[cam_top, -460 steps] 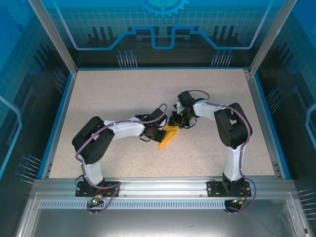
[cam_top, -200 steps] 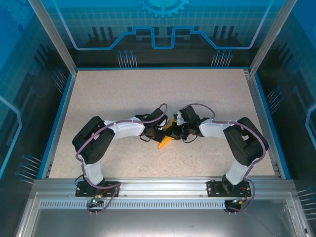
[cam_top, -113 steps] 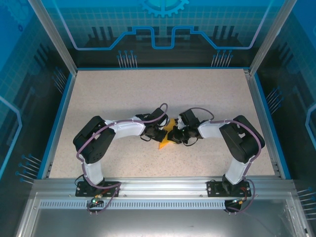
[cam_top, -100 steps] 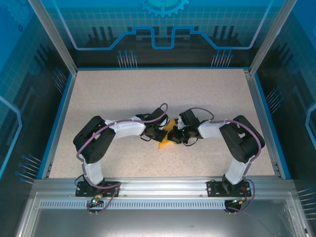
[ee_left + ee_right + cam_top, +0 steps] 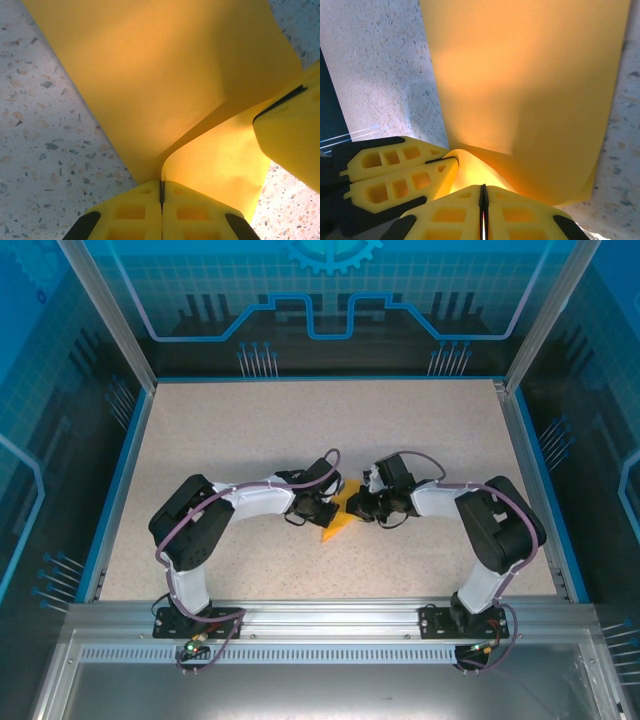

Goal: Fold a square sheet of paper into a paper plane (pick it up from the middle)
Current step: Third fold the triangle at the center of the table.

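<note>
The orange-yellow sheet of paper (image 5: pixel 338 521) lies at the table's middle, folded into layers with a point toward the near side. My left gripper (image 5: pixel 327 508) comes at it from the left and my right gripper (image 5: pixel 357 507) from the right. In the left wrist view the left gripper (image 5: pixel 161 183) is shut, with a curled edge of the paper (image 5: pixel 165 75) running into its seam and a right fingertip (image 5: pixel 295 140) at the right edge. In the right wrist view the right gripper (image 5: pixel 483 187) is shut on a raised fold of the paper (image 5: pixel 530 75), with the left fingers (image 5: pixel 400 172) close by.
The speckled tabletop (image 5: pixel 250 430) stretches open around the two grippers. A blue rim (image 5: pixel 118 480) and transparent walls border it on the left, back and right. A metal rail (image 5: pixel 330 620) holding both arm bases runs along the near edge.
My right wrist has shifted a little toward the near side, staying at the paper. A little more of the paper shows. The left arm has hardly moved.
</note>
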Motion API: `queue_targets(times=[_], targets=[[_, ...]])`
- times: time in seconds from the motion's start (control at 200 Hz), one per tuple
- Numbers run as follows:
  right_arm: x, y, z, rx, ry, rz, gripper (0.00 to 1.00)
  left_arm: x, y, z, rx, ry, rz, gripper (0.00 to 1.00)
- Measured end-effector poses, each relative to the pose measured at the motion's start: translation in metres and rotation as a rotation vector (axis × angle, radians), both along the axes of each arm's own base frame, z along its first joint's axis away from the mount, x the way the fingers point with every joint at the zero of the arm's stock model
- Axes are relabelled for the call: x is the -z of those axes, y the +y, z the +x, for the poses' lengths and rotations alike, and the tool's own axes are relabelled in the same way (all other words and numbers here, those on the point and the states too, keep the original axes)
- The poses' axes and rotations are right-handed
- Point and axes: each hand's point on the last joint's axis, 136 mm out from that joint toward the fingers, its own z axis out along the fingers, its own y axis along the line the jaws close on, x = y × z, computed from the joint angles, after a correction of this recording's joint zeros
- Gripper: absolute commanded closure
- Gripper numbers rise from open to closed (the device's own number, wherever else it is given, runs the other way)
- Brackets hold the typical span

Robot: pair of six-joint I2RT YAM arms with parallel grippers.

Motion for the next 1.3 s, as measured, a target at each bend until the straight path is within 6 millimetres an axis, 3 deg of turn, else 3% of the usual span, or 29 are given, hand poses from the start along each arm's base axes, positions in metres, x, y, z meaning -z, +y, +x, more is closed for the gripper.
queue_targets(times=[0.195, 0.45, 0.66, 0.9, 1.3], targets=[[0.018, -0.004, -0.004, -0.003, 0.03, -0.032, 0.9, 0.0, 0.0, 0.0, 0.0, 0.001, 0.0, 0.94], [0.014, -0.004, -0.002, -0.006, 0.014, -0.031, 0.88, 0.0, -0.001, 0.001, 0.002, 0.004, 0.004, 0.94], [-0.002, -0.015, 0.011, 0.035, -0.025, -0.006, 0.88, 0.0, -0.003, 0.003, 0.003, 0.002, 0.002, 0.94], [0.017, -0.021, 0.01, 0.044, 0.017, -0.017, 0.9, 0.0, -0.003, 0.004, 0.003, 0.002, 0.002, 0.94], [0.013, -0.024, 0.009, 0.041, 0.012, -0.022, 0.89, 0.0, -0.004, 0.004, 0.004, 0.002, 0.002, 0.94]])
